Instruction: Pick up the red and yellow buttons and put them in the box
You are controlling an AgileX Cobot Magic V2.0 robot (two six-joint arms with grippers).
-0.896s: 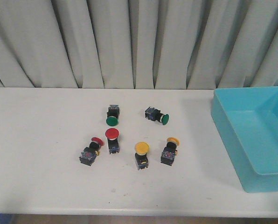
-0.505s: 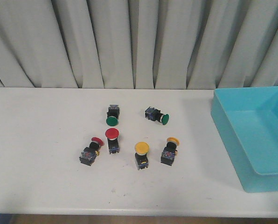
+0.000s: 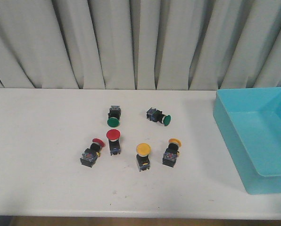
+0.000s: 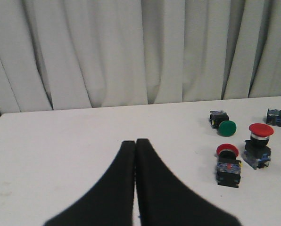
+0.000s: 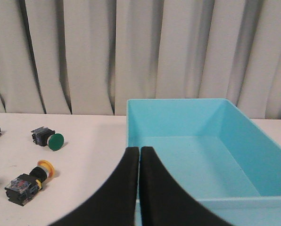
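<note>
Lying beyond left end effector [image 4: 136, 142]: red buttons [image 4: 227, 162]

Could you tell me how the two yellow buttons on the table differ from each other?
The left yellow button stands with its cap facing the camera, a full round disc; the right yellow button tilts away, so its cap shows as a thin edge-on oval. The right one lies nearer the box. Both have black blocky bodies and rest apart from other switches.

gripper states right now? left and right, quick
Left gripper: closed, fingers pressed together, holding nothing.
Right gripper: closed, fingers pressed together, holding nothing.
</note>
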